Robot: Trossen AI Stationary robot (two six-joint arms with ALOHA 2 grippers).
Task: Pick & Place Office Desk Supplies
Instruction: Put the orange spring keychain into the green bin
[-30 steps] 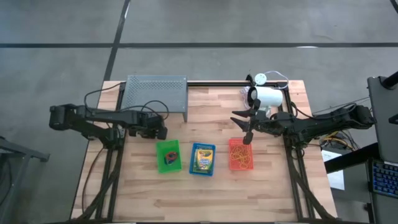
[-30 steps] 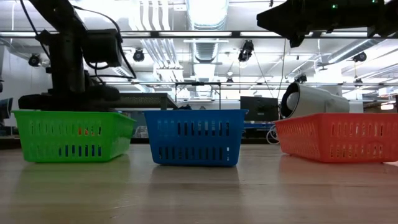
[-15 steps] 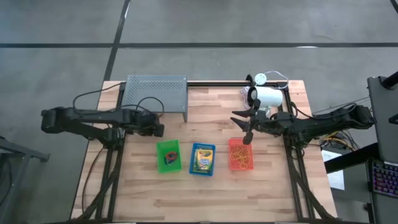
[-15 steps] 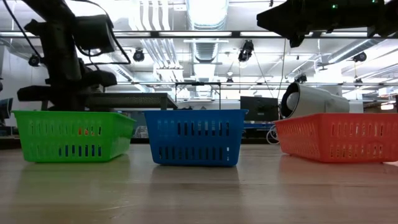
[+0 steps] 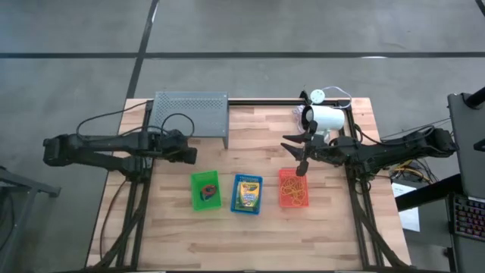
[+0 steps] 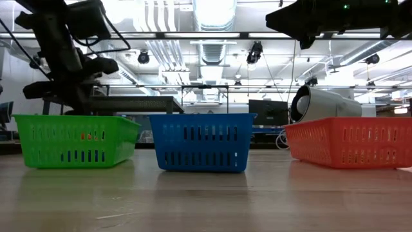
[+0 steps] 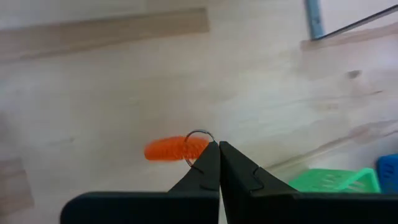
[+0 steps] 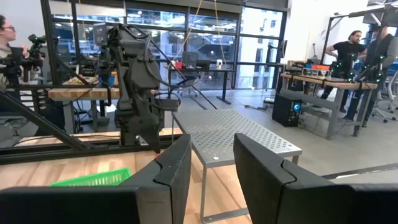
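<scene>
1. Wooden slats make up the table [image 5: 258, 227], with three small trays in a row near its middle.
2. Supplies look already sorted: red and blue elastic loops [image 5: 205, 192] lie in the green tray [image 5: 203, 189], a crayon box [image 5: 246, 194] in the blue tray [image 5: 247, 195], orange rubber bands [image 5: 292, 189] in the red tray [image 5: 292, 188].
3. Nothing loose shows on the wood from above, so little seems left.
4. Left gripper [image 5: 189, 155] sits left of the trays, beside the grey rack [image 5: 191, 112], jaws pressed shut; its wrist view shows a small orange piece with a wire ring [image 7: 177, 148] at the fingertips, whether gripped I cannot tell.
5. Right gripper [image 5: 301, 155] hangs just beyond the red tray, near the white lamp [image 5: 326, 118], jaws parted, holding nothing.
</scene>
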